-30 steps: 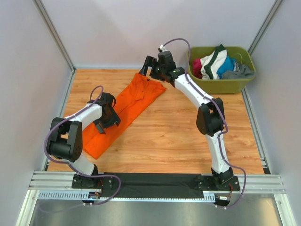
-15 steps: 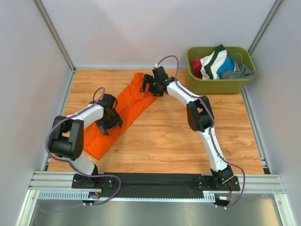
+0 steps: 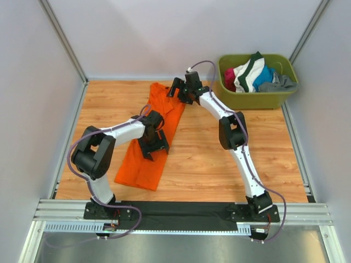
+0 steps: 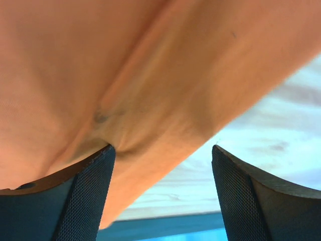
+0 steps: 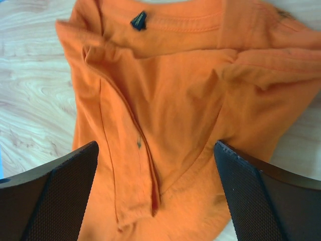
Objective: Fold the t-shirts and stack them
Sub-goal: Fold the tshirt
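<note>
A bright orange t-shirt (image 3: 140,164) lies on the wooden table as a long narrow strip, its collar end at the back and its hem toward the front. My left gripper (image 3: 155,147) sits at the strip's right edge, about midway along. In the left wrist view (image 4: 161,150) its jaws stand wide apart, orange cloth (image 4: 150,75) lies against the left finger (image 4: 85,196), and bare table shows between the tips. My right gripper (image 3: 176,90) is at the collar end. In the right wrist view (image 5: 155,150) it is open just above the shirt (image 5: 170,100), below the neck label (image 5: 139,20).
An olive-green tub (image 3: 258,99) at the back right holds several bunched garments (image 3: 249,74). Grey walls close in the table on the left, back and right. The arm bases stand on a black rail (image 3: 181,211) along the near edge.
The shirt's lower half has swung right, from a diagonal toward the front left to nearly straight front-to-back. My left gripper moved right with it. My right gripper stayed near the collar end.
</note>
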Robot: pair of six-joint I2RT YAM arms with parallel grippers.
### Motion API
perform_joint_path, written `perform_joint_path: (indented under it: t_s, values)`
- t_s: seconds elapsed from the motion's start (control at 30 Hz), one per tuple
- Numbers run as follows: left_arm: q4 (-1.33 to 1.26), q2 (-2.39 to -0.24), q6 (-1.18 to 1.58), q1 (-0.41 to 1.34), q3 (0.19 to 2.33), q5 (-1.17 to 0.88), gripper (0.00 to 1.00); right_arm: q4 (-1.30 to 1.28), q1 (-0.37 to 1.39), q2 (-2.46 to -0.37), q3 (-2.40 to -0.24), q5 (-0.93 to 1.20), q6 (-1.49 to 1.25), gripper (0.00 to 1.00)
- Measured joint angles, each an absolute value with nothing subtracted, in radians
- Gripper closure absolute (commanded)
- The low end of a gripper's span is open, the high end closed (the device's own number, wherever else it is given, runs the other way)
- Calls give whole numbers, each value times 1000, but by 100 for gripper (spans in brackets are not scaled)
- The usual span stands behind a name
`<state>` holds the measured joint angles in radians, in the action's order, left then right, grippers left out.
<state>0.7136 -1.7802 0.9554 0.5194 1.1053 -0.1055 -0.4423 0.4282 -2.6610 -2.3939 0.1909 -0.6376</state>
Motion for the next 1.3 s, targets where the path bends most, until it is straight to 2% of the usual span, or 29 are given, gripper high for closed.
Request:
perform_joint_path:
  t_s: [0.17,0.43,0.7,0.83,1.0,1.13,1.23,1.3]
  values:
    - [709,-1844,972,624,1177,-181,16,-392,432,-2704,-2444,212,-644,0]
    - [706,-1900,978,663,1237,-253,16,-346,443,-2727,-2469,208,-646,0]
    - [728,-1856,888,674,1253,-175,11,-390,420,-2694,-2468,222,-615,0]
    - [752,-1689,818,672,1253,-110,11,-467,401,-2525,-2373,229,-570,0]
    - [751,-1373,775,617,1224,-59,11,-487,389,-2107,-2154,264,-550,0]
    - [715,-1151,782,447,1017,-103,15,-440,434,-1697,-1817,245,-553,0]
    - [713,-1055,797,309,833,-157,19,-417,509,-1519,-1592,221,-570,0]
    - [725,-1015,809,280,746,-185,22,-404,564,-1450,-1422,207,-597,0]
